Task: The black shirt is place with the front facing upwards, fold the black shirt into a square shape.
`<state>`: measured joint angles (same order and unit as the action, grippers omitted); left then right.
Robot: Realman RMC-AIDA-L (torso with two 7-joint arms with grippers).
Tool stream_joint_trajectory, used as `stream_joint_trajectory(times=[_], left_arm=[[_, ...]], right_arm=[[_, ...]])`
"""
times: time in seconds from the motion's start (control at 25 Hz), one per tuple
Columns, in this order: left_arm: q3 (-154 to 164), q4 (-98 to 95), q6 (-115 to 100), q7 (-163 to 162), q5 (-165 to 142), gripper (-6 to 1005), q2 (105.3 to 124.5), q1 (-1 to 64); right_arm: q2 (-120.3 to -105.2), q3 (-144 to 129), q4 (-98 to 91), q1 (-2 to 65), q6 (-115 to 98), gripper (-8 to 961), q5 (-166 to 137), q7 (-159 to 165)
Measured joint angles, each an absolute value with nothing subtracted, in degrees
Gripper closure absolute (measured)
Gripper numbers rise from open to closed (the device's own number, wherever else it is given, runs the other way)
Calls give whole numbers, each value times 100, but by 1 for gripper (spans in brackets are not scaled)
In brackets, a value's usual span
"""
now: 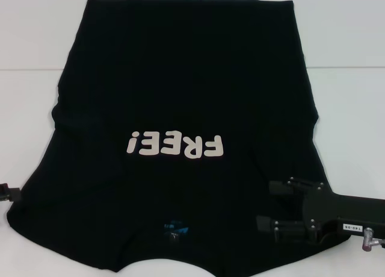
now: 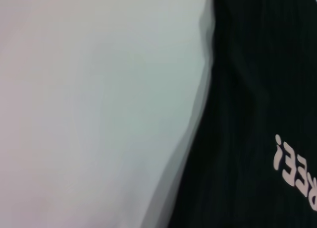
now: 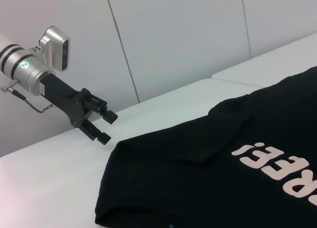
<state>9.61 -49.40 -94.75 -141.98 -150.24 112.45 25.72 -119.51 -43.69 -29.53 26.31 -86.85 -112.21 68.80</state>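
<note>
The black shirt [image 1: 180, 96] lies spread flat on the white table, front up, its off-white "FREE!" lettering [image 1: 174, 145] upside down to me and the blue neck label [image 1: 175, 229] at the near edge. My right gripper [image 1: 274, 205] hovers open over the shirt's near right shoulder, nothing between its fingers. My left gripper [image 3: 105, 125] shows in the right wrist view, open and empty above bare table just beyond the shirt's near left corner; only a sliver of it [image 1: 5, 192] reaches the head view. The left wrist view shows the shirt's edge [image 2: 257, 89] and part of the lettering.
White table [image 1: 349, 96] surrounds the shirt on both sides, with a seam line running across it. A pale wall [image 3: 173, 34] stands behind the table on the left arm's side.
</note>
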Motion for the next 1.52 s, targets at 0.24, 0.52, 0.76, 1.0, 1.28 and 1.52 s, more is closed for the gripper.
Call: stream_joint_trajectory(times=[0.24,0.52,0.76,1.0,1.28,1.52], left_arm=[[1199,-4777,-9215,-14296,-15161,150,11241,2638],[1350,-4736,-9064,-14437,-15262,151,11248,2695],[1354,-4645,-9047,-14448,-15251,152,11248,2727],[1353,-4402,-8920,-14416,-15239,153,11236,2826],[1365,-4168,-8818,-14350,-15236,154,11254,3028],[1496,-4169,-8811,-14334,-15225,155,11251,3079]], right_arm=[[-11952,-4368,-2953,2639,-8666,21,-11221,6890],[-11952,-4368,-2946,2638,-8663,21,-11220,6898],[-11952,-4368,-2898,2640,-8662,22,-11217,6899],[-11952,-4368,-2890,2645,-8657,21,-11214,6906],[-11943,-4368,-2891,2644,-8657,22,-11214,6960],[-11918,-4359,-2892,2646,-8696,24,-11214,7073]])
